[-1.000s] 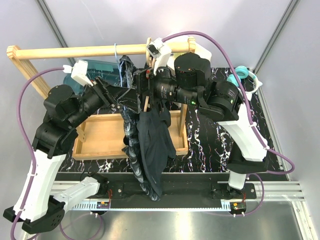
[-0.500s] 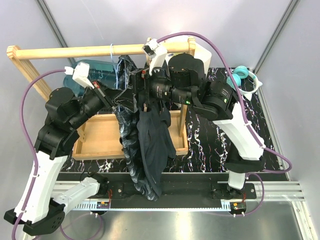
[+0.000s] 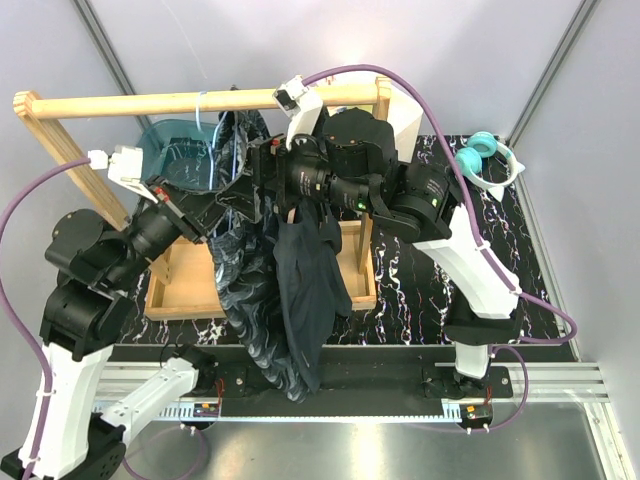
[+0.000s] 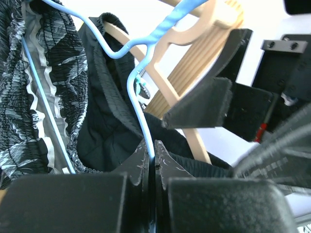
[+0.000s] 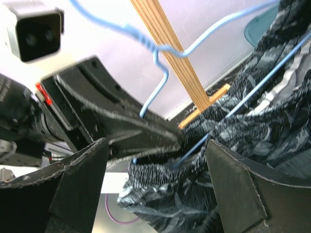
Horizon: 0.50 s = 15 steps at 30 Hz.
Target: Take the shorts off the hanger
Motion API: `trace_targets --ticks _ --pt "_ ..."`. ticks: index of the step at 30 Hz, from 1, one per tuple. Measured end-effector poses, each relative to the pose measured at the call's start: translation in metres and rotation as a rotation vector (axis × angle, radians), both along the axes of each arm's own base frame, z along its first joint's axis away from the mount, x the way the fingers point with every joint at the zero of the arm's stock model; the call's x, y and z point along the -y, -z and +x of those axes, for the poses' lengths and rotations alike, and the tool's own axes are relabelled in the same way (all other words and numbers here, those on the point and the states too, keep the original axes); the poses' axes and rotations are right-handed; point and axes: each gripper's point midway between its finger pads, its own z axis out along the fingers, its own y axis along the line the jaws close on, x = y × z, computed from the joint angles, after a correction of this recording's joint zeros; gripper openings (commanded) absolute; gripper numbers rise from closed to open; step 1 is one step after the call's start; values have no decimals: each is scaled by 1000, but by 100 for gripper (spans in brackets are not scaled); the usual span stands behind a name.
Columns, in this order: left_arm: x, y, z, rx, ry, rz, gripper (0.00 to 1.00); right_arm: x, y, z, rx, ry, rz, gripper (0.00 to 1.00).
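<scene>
Above the black worktop (image 3: 412, 300), shorts (image 3: 240, 300) hang mid-scene from the hanger (image 4: 165, 27), its wire pinched in the left gripper (image 4: 151, 145); the right gripper (image 5: 156, 143), spread wide, should clamp waistband fabric, not wire.

The blue hanger (image 4: 160, 32) seems partly buried under the shorts (image 4: 24, 73).
</scene>
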Motion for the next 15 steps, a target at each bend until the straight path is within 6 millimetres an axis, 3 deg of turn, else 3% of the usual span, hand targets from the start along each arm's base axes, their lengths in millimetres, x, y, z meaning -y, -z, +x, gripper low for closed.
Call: trace_targets --ticks 7,12,15 --pt "-10 9 -25 25 9 -4 0 -12 -5 0 1 -3 38 82" --pt "-24 10 -44 51 -27 -27 0 -29 2 -2 -10 -16 41 80" --pt "-31 14 -45 42 -62 -46 0 -43 11 -2 -16 -22 33 79"
